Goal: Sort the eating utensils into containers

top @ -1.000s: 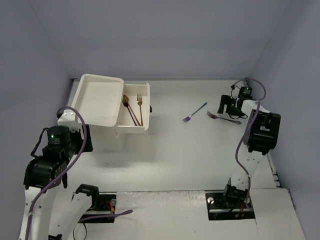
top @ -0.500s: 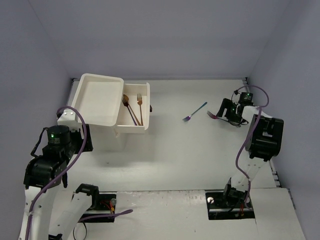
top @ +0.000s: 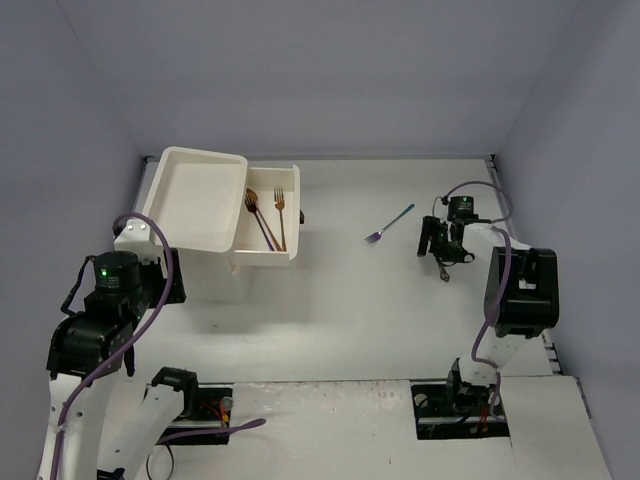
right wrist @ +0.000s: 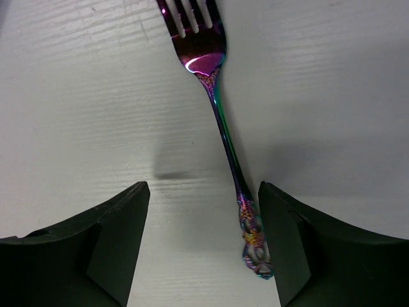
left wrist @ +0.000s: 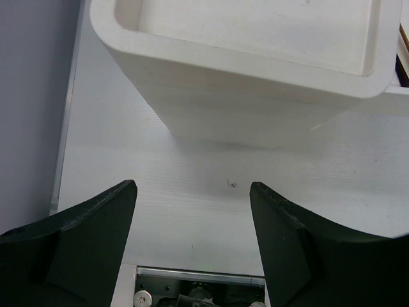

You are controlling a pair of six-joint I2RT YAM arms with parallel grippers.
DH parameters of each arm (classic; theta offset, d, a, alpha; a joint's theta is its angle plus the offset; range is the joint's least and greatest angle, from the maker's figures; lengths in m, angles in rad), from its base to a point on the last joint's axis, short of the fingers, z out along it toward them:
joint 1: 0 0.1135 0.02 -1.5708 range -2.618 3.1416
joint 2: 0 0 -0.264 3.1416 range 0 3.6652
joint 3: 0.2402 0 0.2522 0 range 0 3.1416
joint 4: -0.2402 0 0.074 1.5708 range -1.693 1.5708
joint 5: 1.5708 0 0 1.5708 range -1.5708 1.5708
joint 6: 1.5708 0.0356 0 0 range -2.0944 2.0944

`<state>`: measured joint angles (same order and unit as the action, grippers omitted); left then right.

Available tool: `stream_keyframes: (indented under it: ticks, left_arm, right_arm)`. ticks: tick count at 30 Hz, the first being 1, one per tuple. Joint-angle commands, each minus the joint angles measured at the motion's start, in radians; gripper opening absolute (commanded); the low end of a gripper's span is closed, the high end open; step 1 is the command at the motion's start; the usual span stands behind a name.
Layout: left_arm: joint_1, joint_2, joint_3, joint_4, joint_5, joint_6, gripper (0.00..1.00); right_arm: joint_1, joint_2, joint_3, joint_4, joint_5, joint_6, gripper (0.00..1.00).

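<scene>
An iridescent rainbow fork (right wrist: 220,109) lies on the white table between my right gripper's (right wrist: 203,198) open fingers, its handle end close beside the right finger (right wrist: 319,243), not gripped. In the top view this gripper (top: 428,238) sits low over that fork and hides it. A second rainbow fork (top: 390,223) lies to its left. The white drawer unit (top: 195,195) stands at the left with one drawer (top: 268,256) pulled out, holding a gold fork (top: 280,215) and two more utensils. My left gripper (left wrist: 193,192) is open and empty, just short of the unit's side (left wrist: 255,83).
The left arm (top: 115,280) stands close to the unit's near left corner. The right arm's body (top: 520,280) is near the right wall. The table's back edge meets the walls. A metal rail (left wrist: 198,275) shows at the table's near edge.
My right gripper has swung from the back right corner leftward and down over the rainbow fork. The left arm and drawer unit have not moved.
</scene>
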<state>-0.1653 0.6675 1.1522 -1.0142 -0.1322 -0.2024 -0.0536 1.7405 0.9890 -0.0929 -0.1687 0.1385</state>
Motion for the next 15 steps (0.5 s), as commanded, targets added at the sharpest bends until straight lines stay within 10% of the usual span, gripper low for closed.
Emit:
stream_keyframes:
  ticks: [1,15]
  left_arm:
    - [-0.008,0.004,0.038,0.034,-0.007,-0.014,0.69]
    - [-0.010,0.032,0.040,0.032,-0.009,-0.015,0.68]
  right_arm:
    - [0.005,-0.002,0.009,-0.077,0.061,-0.006,0.61]
    - [0.030,0.145,0.126,-0.096,0.149,-0.043,0.38]
